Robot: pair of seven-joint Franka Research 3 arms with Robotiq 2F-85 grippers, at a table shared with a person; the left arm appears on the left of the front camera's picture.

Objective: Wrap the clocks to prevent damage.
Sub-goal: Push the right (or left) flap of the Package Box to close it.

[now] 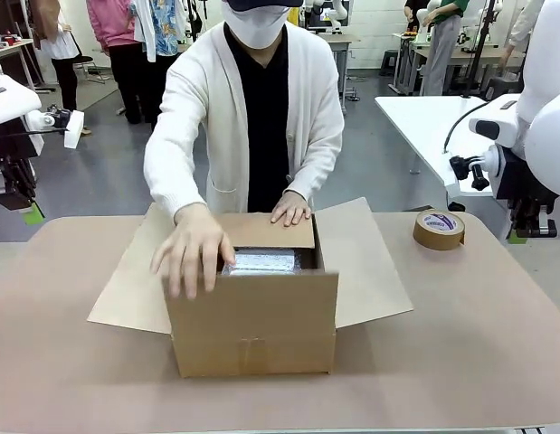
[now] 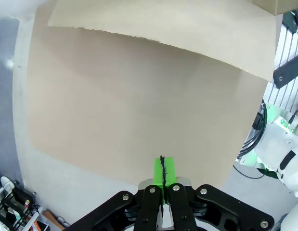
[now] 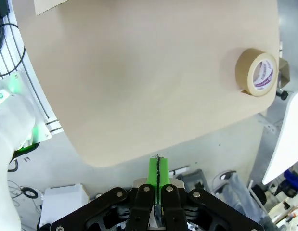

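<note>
Bubble-wrapped clocks (image 1: 261, 262) are sitting inside the open cardboard box (image 1: 252, 325) at table centre, where a person's hand (image 1: 290, 210) is resting on its far flap. A tape roll (image 1: 439, 229) is lying at the box's two o'clock. The left gripper (image 2: 162, 161) and right gripper (image 3: 158, 160) are hanging fully closed, gripping nothing.

I see my left gripper (image 2: 161, 161) with its jaws pressed together, gripping nothing, above the tan table (image 2: 120, 115); a cardboard flap (image 2: 187, 24) lies across the far part; a white robot base (image 2: 283, 154) stands beside the table.
</note>
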